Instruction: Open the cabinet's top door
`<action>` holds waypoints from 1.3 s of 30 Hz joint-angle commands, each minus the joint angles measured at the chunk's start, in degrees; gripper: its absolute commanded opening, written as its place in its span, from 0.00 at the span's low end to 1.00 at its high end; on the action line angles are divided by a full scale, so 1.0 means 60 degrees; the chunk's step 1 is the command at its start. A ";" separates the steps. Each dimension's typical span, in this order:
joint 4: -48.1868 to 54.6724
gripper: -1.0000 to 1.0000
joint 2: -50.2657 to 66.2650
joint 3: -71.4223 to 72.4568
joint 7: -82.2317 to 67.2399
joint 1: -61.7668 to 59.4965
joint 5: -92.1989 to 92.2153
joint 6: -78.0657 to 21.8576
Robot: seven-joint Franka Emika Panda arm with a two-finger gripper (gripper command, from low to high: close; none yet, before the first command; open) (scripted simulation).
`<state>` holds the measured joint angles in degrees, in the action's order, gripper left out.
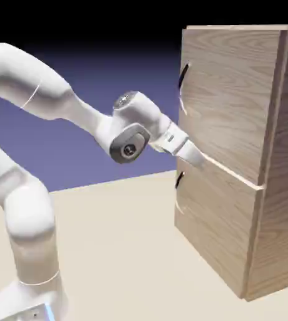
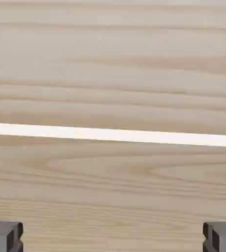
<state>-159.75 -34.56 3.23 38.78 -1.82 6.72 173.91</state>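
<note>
The cabinet [image 1: 278, 188], a tall light-oak box, stands at the exterior view's right. Its top door [image 1: 234, 94] carries a small dark curved handle [image 1: 183, 78] near the left edge. My gripper [image 1: 195, 157] is against the cabinet front at the seam between the two doors, well below that handle. In the hand view wood grain fills the picture, crossed by the pale seam [image 2: 113, 134]. The gripper [image 2: 113, 238] is open: its grey fingertips [image 2: 5, 237] stand far apart at the bottom corners with nothing between them. The handle does not show in the hand view.
The lower door [image 1: 215, 232] has its own dark handle [image 1: 179, 180] just below and left of my gripper. The cabinet rests on a beige table [image 1: 121, 251]. My arm's white base [image 1: 30, 294] rises at the lower left.
</note>
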 commanded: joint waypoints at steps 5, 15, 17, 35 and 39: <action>0.0386 1.00 -0.0586 0.0999 -0.1136 -0.0774 0.2077 -0.0032; 0.1159 1.00 -0.1758 0.2997 -0.3408 -0.2321 0.6231 -0.0095; 0.1313 1.00 -0.1993 0.3396 -0.3862 -0.2631 0.7062 -0.0107; 0.2703 1.00 -0.4103 0.6991 -0.7952 -0.5416 1.4538 -0.0221; 0.3012 1.00 -0.4572 0.7790 -0.8861 -0.6035 1.6200 -0.0246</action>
<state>-141.68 -61.99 49.97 -14.38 -38.03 103.92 172.43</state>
